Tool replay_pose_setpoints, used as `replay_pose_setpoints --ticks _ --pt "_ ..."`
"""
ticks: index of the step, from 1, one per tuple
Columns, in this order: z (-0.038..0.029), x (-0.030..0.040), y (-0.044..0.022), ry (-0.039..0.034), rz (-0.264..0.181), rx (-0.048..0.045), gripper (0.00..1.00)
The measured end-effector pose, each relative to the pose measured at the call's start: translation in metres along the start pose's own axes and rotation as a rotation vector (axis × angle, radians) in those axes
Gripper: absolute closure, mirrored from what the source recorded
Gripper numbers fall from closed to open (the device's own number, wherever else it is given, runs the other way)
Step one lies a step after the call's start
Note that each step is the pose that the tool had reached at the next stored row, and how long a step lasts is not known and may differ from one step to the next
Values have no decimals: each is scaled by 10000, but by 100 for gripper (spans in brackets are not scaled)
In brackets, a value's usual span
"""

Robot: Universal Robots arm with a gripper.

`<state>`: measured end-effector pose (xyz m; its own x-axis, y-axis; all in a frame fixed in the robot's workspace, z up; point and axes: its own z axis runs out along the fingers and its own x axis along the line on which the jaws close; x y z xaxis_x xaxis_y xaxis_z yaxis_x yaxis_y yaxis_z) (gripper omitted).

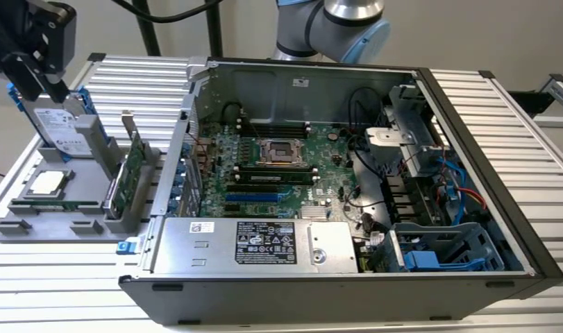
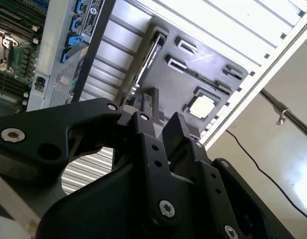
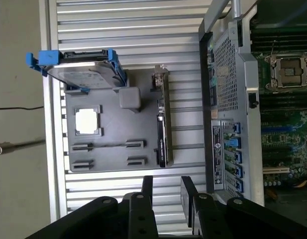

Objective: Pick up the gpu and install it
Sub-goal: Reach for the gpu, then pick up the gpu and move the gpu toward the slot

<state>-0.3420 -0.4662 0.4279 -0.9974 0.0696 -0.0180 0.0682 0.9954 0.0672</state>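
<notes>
The gpu stands on edge in a slot of the grey holder tray at the exterior view's left, green board showing, silver bracket at its far end. In both wrist views it appears edge-on as a thin dark card. My gripper hangs high above the tray, apart from the gpu. Its black fingers stand open with nothing between them; the gripper looks down at the tray.
On the tray also stand a silver hard drive with blue rails, a processor chip and a narrow memory stick. The open computer case lies beside it on the ribbed metal table, motherboard slots exposed.
</notes>
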Motion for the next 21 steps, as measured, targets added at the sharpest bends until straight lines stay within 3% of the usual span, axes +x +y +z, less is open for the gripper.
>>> replay_pose_setpoints --ticks 21 --pt "106 1 -7 1 1 0 100"
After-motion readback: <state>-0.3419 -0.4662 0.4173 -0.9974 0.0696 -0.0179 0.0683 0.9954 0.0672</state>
